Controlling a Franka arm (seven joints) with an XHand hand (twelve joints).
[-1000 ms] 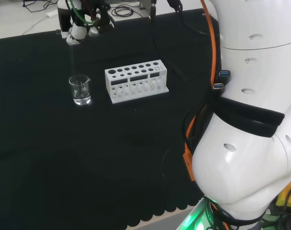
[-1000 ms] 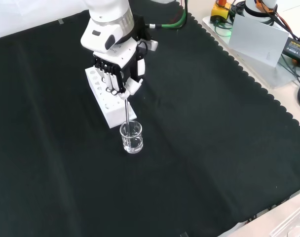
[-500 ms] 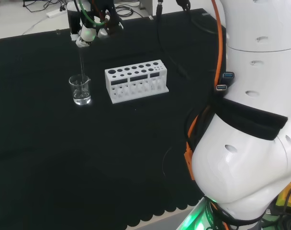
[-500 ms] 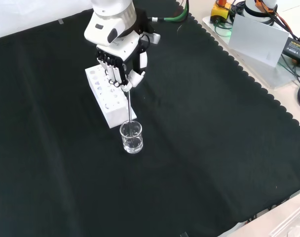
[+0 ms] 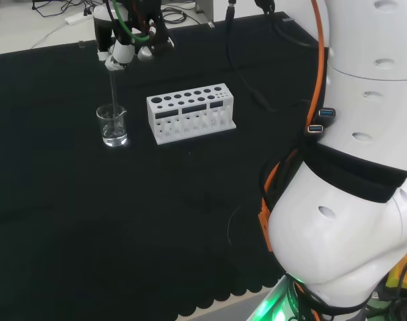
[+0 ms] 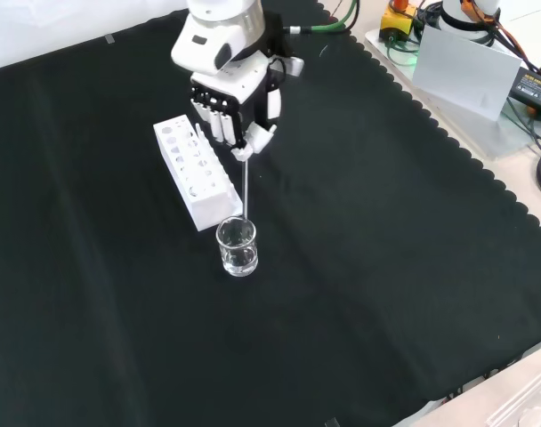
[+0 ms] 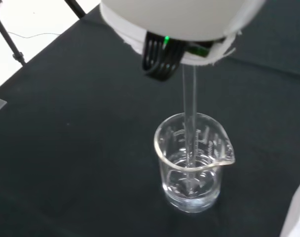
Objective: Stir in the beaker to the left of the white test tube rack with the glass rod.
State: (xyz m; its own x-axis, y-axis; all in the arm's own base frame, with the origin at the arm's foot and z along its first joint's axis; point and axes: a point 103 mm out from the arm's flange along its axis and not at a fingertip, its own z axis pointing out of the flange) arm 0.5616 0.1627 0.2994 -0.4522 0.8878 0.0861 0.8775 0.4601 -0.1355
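Note:
A small clear beaker (image 5: 113,126) (image 6: 238,246) (image 7: 192,163) with a little clear liquid stands on the black cloth, left of the white test tube rack (image 5: 191,112) in the head view. The hand (image 5: 126,47) (image 6: 239,111) hangs above the beaker, fingers curled round the top of a glass rod (image 5: 114,90) (image 6: 245,191) (image 7: 190,128). The rod runs down from the hand, and in the wrist view its lower end is inside the beaker, in the liquid. In the front view the rack (image 6: 197,171) lies just behind the beaker.
The arm's big white links (image 5: 351,167) stand at the right of the head view. Cables and equipment (image 6: 484,53) lie past the cloth's scalloped edge at the front view's upper right. Bare black cloth (image 6: 359,294) surrounds the beaker.
The hand has swung right in both views, carrying the rod's top with it. The rod's lower end stays in the beaker. Beaker and rack have not moved.

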